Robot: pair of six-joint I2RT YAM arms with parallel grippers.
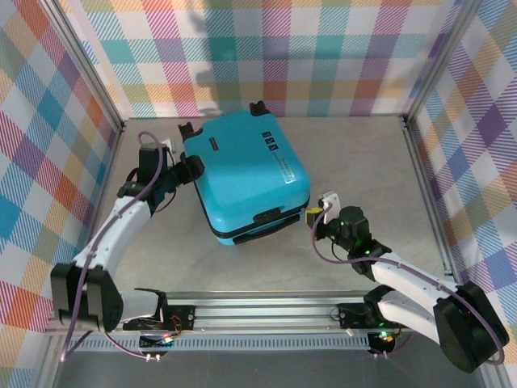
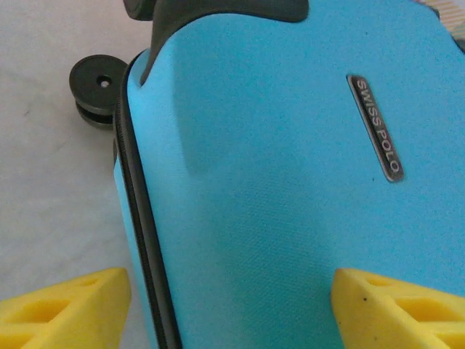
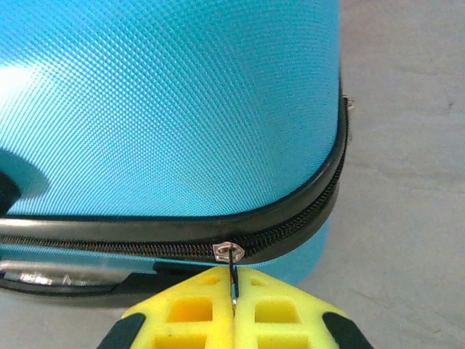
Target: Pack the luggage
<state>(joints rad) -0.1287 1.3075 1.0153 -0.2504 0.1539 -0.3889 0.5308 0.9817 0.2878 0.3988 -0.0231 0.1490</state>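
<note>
Beige tabletop (image 1: 363,162), plaid walls (image 1: 283,56) on three sides. Nearest the arm bases, the right gripper (image 1: 313,217) sat at the near right corner of the luggage (image 1: 246,174). In the right wrist view its yellow fingers (image 3: 189,309) were pressed together, pinching the thin metal zipper pull (image 3: 233,282) just under the slider (image 3: 227,251). The black zipper seam (image 3: 298,225) curved round that corner. Could not tell how much of it was already zipped.

The luggage lay flat mid-table, lid down, blue shell up, turned at an angle, with its handle (image 1: 271,217) on the near side.

Further back, the left gripper (image 1: 190,168) was at the case's left side near a wheel (image 2: 98,87). Its fingers (image 2: 73,305) were spread, one over the table and one over the shell below the SWISS POLO label (image 2: 374,127), holding nothing. Contact with the shell: cannot tell.

Risks, as judged:
- The pull is small and slick, so a sideways tug could slip it out of the pinch.
- The slider is right at the corner bend and would likely bind if dragged off the seam line.
- With the left fingers not clamping, the case could slide or spin on the table when the zipper is pulled.
</note>
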